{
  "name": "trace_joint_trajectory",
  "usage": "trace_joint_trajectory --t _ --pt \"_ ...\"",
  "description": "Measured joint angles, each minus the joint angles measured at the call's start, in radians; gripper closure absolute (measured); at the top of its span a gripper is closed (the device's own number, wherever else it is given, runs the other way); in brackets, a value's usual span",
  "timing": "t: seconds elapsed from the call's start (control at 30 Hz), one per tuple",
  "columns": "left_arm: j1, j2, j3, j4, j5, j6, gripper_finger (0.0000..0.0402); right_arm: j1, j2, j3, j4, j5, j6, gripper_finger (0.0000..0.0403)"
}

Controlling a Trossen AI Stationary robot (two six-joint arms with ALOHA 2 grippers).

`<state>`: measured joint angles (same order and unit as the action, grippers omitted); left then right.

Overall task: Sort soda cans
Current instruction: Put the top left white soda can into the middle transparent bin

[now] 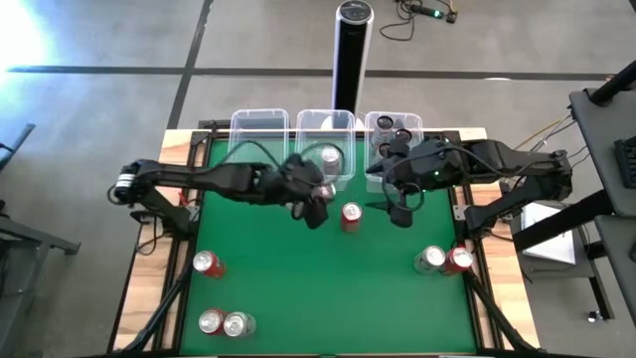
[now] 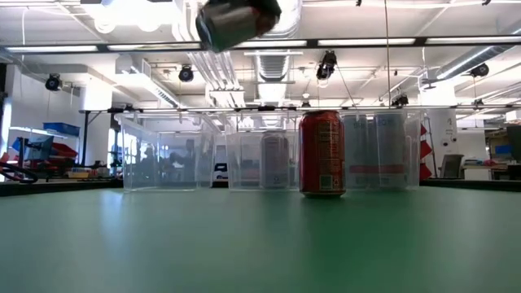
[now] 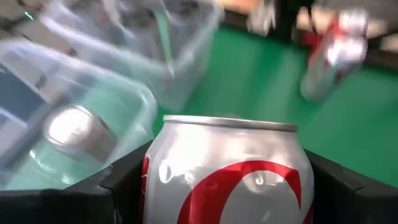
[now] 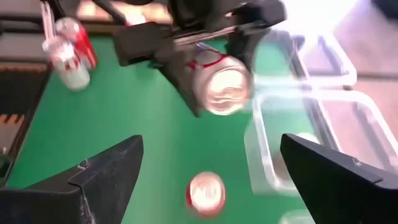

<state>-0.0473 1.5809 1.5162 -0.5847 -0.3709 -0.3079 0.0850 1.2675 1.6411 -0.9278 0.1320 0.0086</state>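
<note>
A green tabletop (image 1: 328, 288) holds scattered soda cans, with three clear plastic tubs (image 1: 263, 127) lined along its far edge. The left gripper (image 1: 316, 199) hangs in the air over the middle of the tabletop, just in front of the middle tub (image 1: 326, 124). Its two dark fingers (image 3: 348, 193) are clamped on the sides of a silver can with a red curve (image 3: 227, 171), lifted clear of the surface and tipped over. One silver can (image 1: 331, 159) already lies inside the middle tub, and dark cans (image 1: 384, 123) sit in the right-hand tub. A red can (image 1: 351, 216) stands upright on the tabletop just beside the left gripper. The right gripper (image 1: 400, 199) hovers near the right-hand tub, fingers (image 4: 106, 177) spread wide and holding nothing. A red and a silver can (image 1: 444, 260) sit together near the right edge. One red can (image 1: 207, 263) stands near the left edge, and two more cans (image 1: 225, 322) sit at the near left corner.
</note>
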Motion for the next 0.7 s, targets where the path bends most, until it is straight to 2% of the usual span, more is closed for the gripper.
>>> trace_joint_trajectory --t 0.13,0.27,0.4,0.5,0.7 --pt "0.004 -0.064 0.0 0.016 -0.18 0.025 0.0117 -0.036 -0.002 -0.04 0.182 0.05 0.054 0.0028" --pt "0.006 -0.092 0.0 0.061 -0.329 0.103 0.0117 -0.108 0.035 -0.033 0.283 0.101 0.234 0.0028" --pt "0.025 -0.09 0.0 0.08 -0.307 0.201 0.0117 -0.206 0.103 0.013 0.282 -0.021 0.416 0.0028" --pt "0.04 -0.088 0.0 0.088 -0.244 0.265 0.0117 -0.268 0.155 0.064 0.282 -0.142 0.494 0.0028" --pt "0.067 -0.09 0.002 0.092 -0.239 0.388 0.0117 -0.336 0.267 0.145 0.275 -0.326 0.608 0.0028"
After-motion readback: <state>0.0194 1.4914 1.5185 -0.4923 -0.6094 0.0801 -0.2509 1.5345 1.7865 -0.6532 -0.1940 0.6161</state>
